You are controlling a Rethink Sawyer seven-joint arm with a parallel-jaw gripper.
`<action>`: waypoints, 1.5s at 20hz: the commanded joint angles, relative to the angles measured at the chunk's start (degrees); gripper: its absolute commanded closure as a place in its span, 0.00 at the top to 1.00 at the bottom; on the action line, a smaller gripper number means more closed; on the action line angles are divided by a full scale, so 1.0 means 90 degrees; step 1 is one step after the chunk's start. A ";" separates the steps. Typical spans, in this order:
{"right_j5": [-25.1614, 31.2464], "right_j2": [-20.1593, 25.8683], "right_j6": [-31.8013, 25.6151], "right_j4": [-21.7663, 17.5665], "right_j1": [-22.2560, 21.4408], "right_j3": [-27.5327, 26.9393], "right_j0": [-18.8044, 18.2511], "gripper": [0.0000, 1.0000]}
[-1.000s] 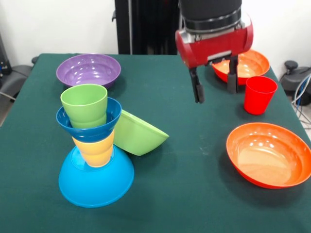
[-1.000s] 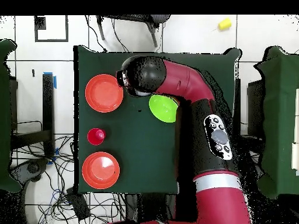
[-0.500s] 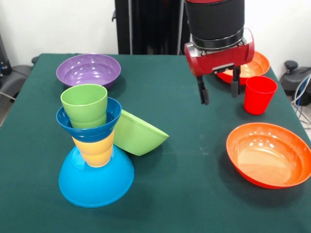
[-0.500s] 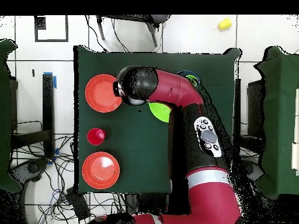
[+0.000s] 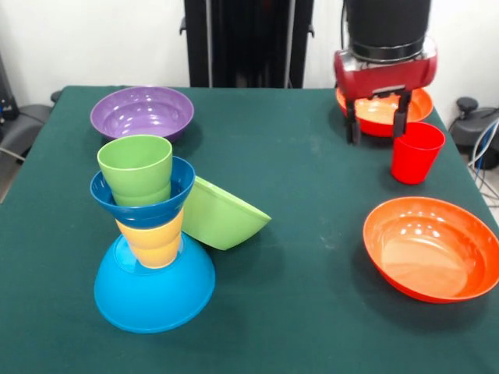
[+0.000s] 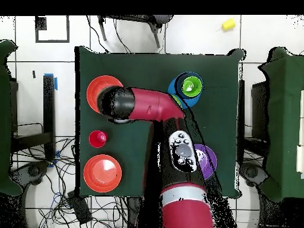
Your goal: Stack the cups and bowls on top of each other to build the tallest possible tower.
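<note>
One second on, the gripper point(image 5: 378, 125) has swung from mid-frame to the upper right, jaws spread and empty still short of the red cup point(image 5: 416, 152), likely the tower's point(image 5: 148, 234) next piece.

Glossy plastic bowls point(image 5: 433, 246) and cups point(image 5: 416, 151) gleam on a matt green tablecloth point(image 5: 312, 202) beneath a shiny red-cased gripper point(image 5: 378, 125).
</note>
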 commanded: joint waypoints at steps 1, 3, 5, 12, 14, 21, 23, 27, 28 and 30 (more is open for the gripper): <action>-0.0822 -0.0974 0.2095 -0.0576 0.0129 0.0422 0.0960 1.00; -0.0727 -0.1375 0.2353 -0.0601 0.0244 0.0208 0.1265 1.00; -0.0643 -0.1593 0.2512 -0.0558 0.0330 0.0063 0.1447 1.00; -0.0584 -0.1953 0.2933 -0.0481 0.0905 -0.0468 0.1817 1.00; -0.0474 -0.1997 0.2987 -0.0465 0.1010 -0.0555 0.1846 1.00; -0.0594 -0.1939 0.3008 -0.0331 0.1290 -0.0642 0.1849 1.00; -0.0615 -0.1789 0.2856 -0.0292 0.1353 -0.0618 0.1805 1.00; -0.0602 -0.1757 0.2927 -0.0213 0.1427 -0.0710 0.1907 1.00; -0.0532 -0.1753 0.2936 -0.0190 0.1419 -0.0744 0.1938 1.00; -0.0337 -0.1744 0.2983 -0.0121 0.1302 -0.0761 0.2038 1.00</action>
